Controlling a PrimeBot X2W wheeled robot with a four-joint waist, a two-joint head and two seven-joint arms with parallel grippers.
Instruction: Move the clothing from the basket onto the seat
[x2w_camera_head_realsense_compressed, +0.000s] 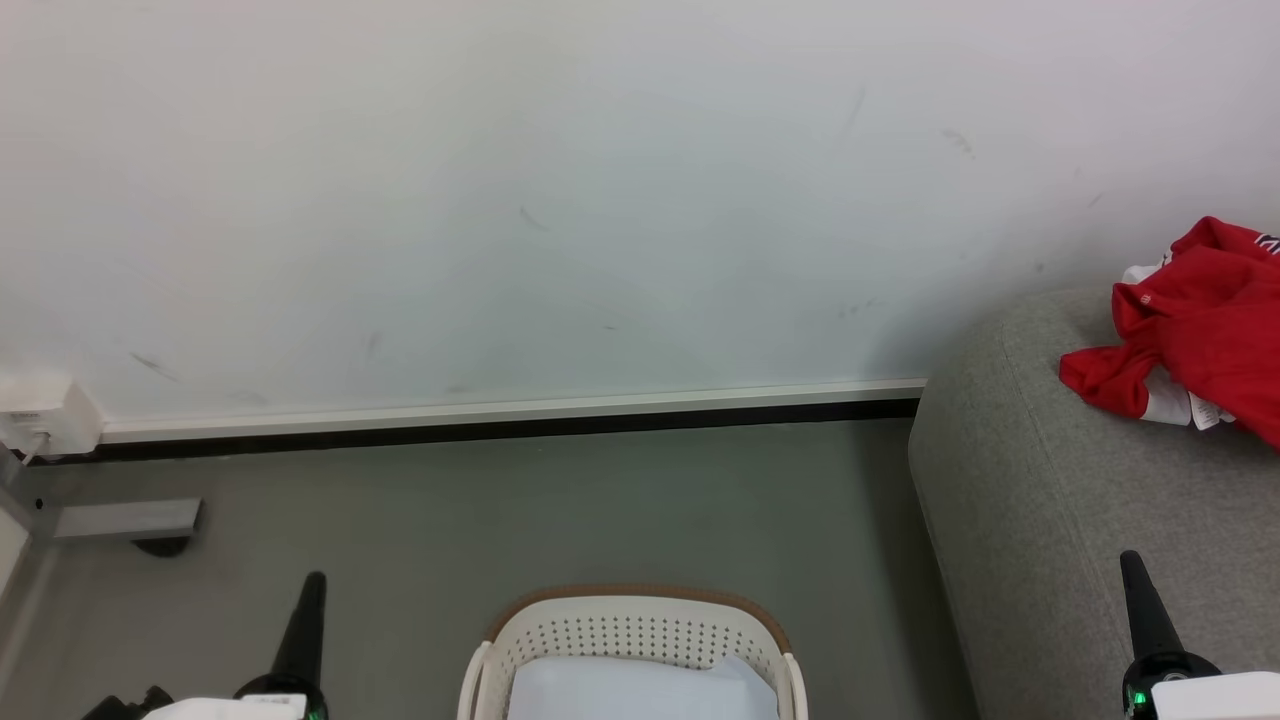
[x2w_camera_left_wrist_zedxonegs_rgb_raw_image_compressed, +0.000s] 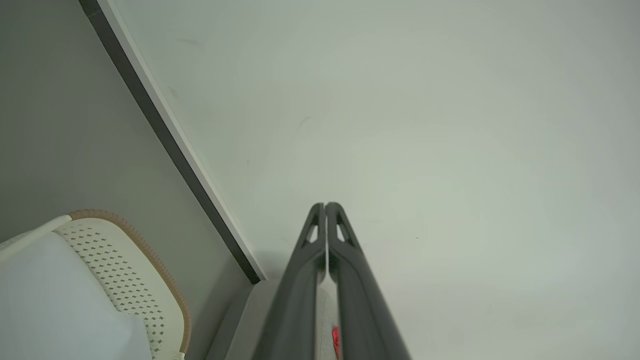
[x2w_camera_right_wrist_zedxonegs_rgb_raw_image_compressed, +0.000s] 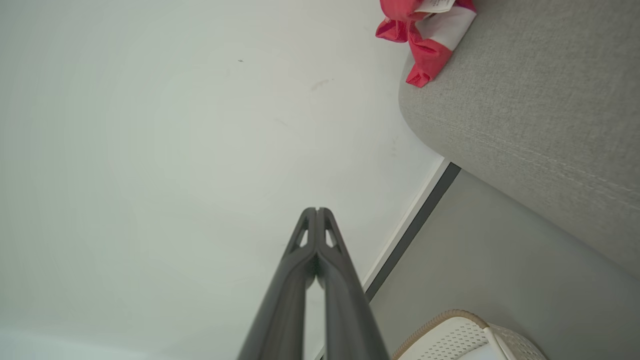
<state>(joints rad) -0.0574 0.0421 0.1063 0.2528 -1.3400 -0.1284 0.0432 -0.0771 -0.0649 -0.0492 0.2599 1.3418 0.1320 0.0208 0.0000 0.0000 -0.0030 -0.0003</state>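
**Desk:** Grippers?
**Me:** Both clenched on nothing: left gripper (x2w_camera_head_realsense_compressed: 314, 585) beside the basket (x2w_camera_head_realsense_compressed: 745, 612), right gripper (x2w_camera_head_realsense_compressed: 1131, 560) by the seat (x2w_camera_head_realsense_compressed: 1040, 500).
**Desk:** Clothing?
**Me:** I see the clothing (x2w_camera_head_realsense_compressed: 1205, 320) heaped on the seat, beyond my right gripper, well apart. White label (x2w_camera_head_realsense_compressed: 1203, 411), print too small to read.

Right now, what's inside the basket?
A pale pad lies in the basket. Whatever is under the pad is covered, and the basket's near half is out of frame.

Crumpled red clothing (x2w_camera_head_realsense_compressed: 1205, 325) lies on the grey seat (x2w_camera_head_realsense_compressed: 1050, 500), apart from the cream basket (x2w_camera_head_realsense_compressed: 640, 625)
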